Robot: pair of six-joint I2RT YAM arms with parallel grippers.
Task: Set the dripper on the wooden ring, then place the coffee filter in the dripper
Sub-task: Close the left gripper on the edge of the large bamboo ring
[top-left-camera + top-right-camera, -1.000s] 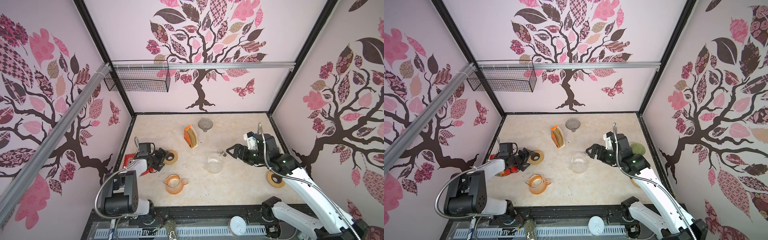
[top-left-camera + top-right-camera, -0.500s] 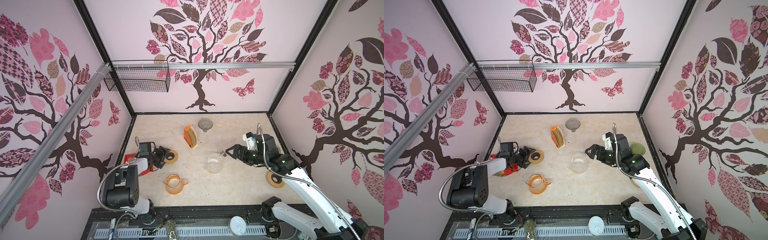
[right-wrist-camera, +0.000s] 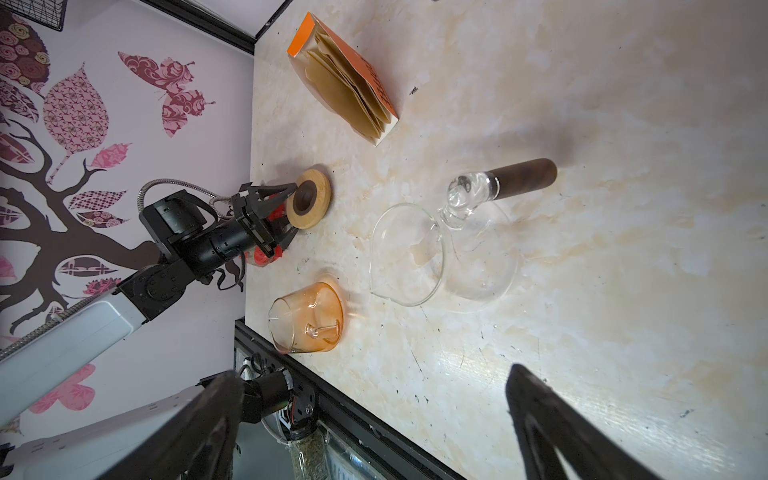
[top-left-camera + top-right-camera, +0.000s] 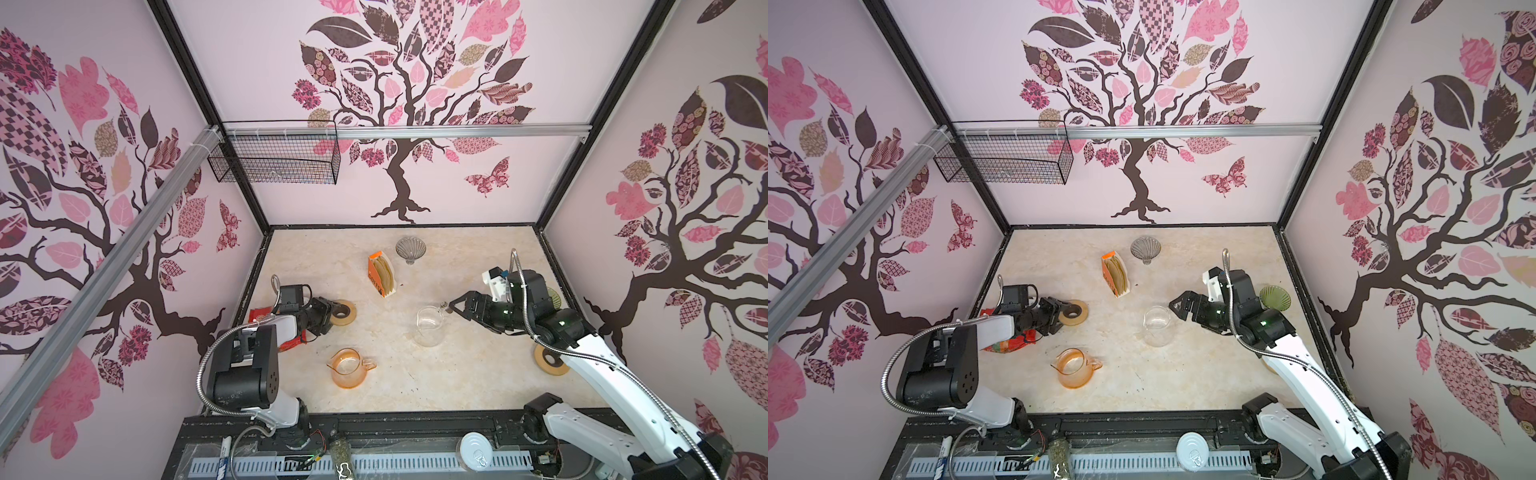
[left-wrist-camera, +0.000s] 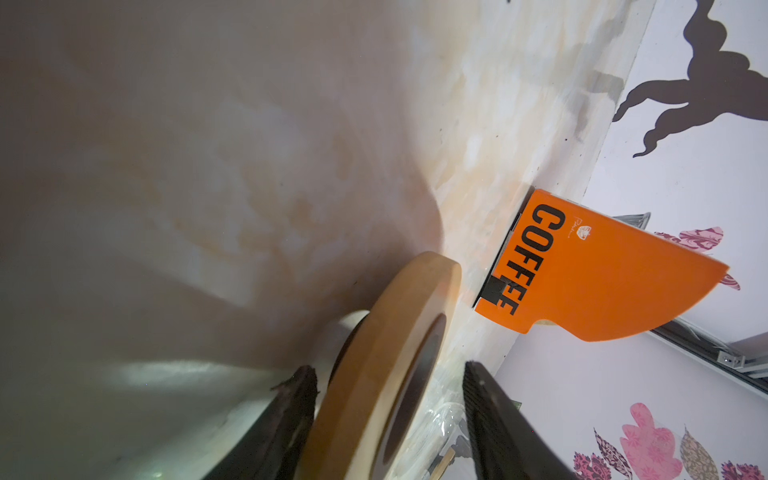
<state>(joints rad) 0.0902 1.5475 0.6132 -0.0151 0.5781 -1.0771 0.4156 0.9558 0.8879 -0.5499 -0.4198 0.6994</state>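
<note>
Left gripper (image 4: 336, 310) jaws have just narrowed around a wooden ring (image 4: 351, 318) near the untouched coffee filter box (image 4: 383, 276), not yet clamped; right gripper (image 3: 372, 374) gapes.

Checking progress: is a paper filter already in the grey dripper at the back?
No: the grey dripper shows bare ribbed glass; the filters sit in the orange box.
</note>
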